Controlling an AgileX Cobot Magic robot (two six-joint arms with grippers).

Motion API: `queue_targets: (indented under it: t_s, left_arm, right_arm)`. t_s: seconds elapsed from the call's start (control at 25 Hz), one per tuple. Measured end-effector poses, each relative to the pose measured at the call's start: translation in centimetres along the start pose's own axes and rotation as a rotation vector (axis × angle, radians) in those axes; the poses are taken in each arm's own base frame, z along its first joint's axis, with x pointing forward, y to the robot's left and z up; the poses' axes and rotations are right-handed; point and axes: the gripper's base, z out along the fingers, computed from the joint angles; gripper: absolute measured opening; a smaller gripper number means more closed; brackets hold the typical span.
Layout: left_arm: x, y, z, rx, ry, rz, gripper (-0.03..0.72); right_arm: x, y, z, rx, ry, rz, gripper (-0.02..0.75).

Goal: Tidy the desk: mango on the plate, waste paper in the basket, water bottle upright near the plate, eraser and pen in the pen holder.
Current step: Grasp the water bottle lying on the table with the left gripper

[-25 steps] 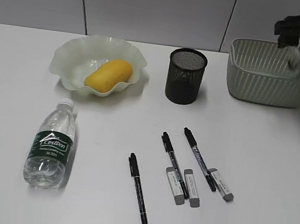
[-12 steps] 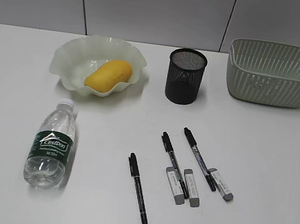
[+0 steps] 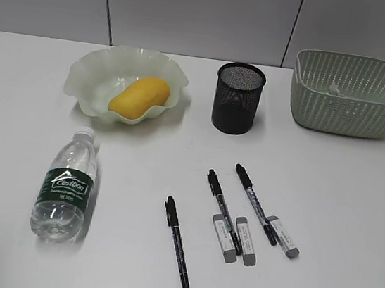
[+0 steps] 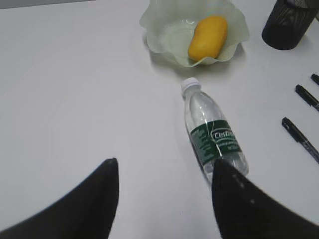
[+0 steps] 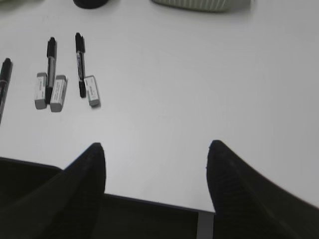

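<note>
The mango (image 3: 140,96) lies in the pale green plate (image 3: 89,66). The water bottle (image 3: 66,184) lies on its side on the desk (image 3: 326,204), cap toward the plate. The waste paper (image 3: 335,88) shows as a small wad inside the basket (image 3: 350,108). Three pens (image 3: 225,211) and three erasers (image 3: 246,241) lie in front of the pen holder (image 3: 238,98). Neither gripper shows in the exterior view. My left gripper (image 4: 164,162) is open and empty above the desk, just left of the bottle's base (image 4: 212,134). My right gripper (image 5: 157,144) is open and empty over the desk's front edge.
The left wrist view shows the mango (image 4: 207,37), the plate (image 4: 154,25), the pen holder (image 4: 286,25) and a pen (image 4: 301,139). The right wrist view shows pens (image 5: 79,59) and erasers (image 5: 91,90) to the upper left and the basket's base (image 5: 199,4) at the top.
One second ago the right gripper hung over the basket with the waste paper. It has since left the exterior view, and the paper now lies in the basket.
</note>
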Motion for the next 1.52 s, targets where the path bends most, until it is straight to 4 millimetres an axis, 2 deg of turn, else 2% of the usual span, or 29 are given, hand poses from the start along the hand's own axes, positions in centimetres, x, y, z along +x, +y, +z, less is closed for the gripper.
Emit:
queue_targets:
  t_s: [0.12, 0.2, 0.32, 0.4, 0.48, 0.64, 0.8, 0.92, 1.08, 1.12, 1.2, 1.28, 1.4, 1.52]
  left_arm:
    - [-3.1, -0.8, 4.0, 0.023, 0.07, -0.021, 0.445]
    - [-4.9, -1.3, 8.3, 0.023, 0.159, -0.032, 0.445]
    - [-6.7, -1.8, 13.7, 0.015, 0.251, -0.027, 0.445]
    - [-7.1, -2.5, 17.3, 0.019, 0.326, -0.012, 0.445]
    - [-6.7, -3.8, 21.1, 0.034, 0.418, 0.02, 0.445]
    - [-4.8, -6.3, 27.3, 0.042, 0.567, 0.012, 0.47]
    - [-2.6, -6.9, 31.4, -0.004, 0.673, -0.054, 0.491]
    - [-1.6, -6.9, 33.1, -0.031, 0.712, -0.076, 0.496]
    - [-1.0, -7.0, 34.2, -0.033, 0.718, -0.104, 0.501]
    - [-0.9, -7.1, 34.3, -0.033, 0.72, -0.105, 0.492]
    - [-0.9, -7.1, 34.3, -0.034, 0.722, -0.108, 0.425]
    - [-1.1, -7.1, 34.2, -0.032, 0.715, -0.107, 0.41]
    - [-1.2, -6.7, 32.4, -0.026, 0.67, -0.084, 0.398]
    - [-1.9, -6.0, 28.0, 0.022, 0.476, -0.043, 0.38]
  right_arm:
    - [0.9, 0.0, -1.2, -0.002, -0.09, -0.005, 0.496]
    - [1.1, 0.0, -1.4, -0.002, -0.105, -0.007, 0.486]
    - [1.1, 0.0, -1.3, -0.002, -0.103, -0.011, 0.477]
    - [1.1, 0.0, -1.3, -0.002, -0.104, -0.011, 0.477]
    - [1.1, 0.0, -1.3, -0.007, -0.111, -0.01, 0.477]
    - [1.2, 0.4, -0.6, -0.045, -0.129, 0.007, 0.476]
    - [1.1, 0.4, -0.5, -0.055, -0.14, 0.011, 0.476]
    - [1.1, 0.5, -0.5, -0.058, -0.141, 0.013, 0.476]
    - [1.1, 0.5, -0.5, -0.058, -0.141, 0.012, 0.476]
    - [1.1, 0.5, -0.5, -0.058, -0.141, 0.012, 0.476]
    - [1.1, 0.5, -0.5, -0.058, -0.141, 0.012, 0.476]
    - [1.1, 0.5, -0.5, -0.058, -0.141, 0.012, 0.476]
    - [1.1, 0.5, -0.5, -0.058, -0.141, 0.012, 0.476]
    - [1.1, 0.5, -0.5, -0.058, -0.141, 0.012, 0.476]
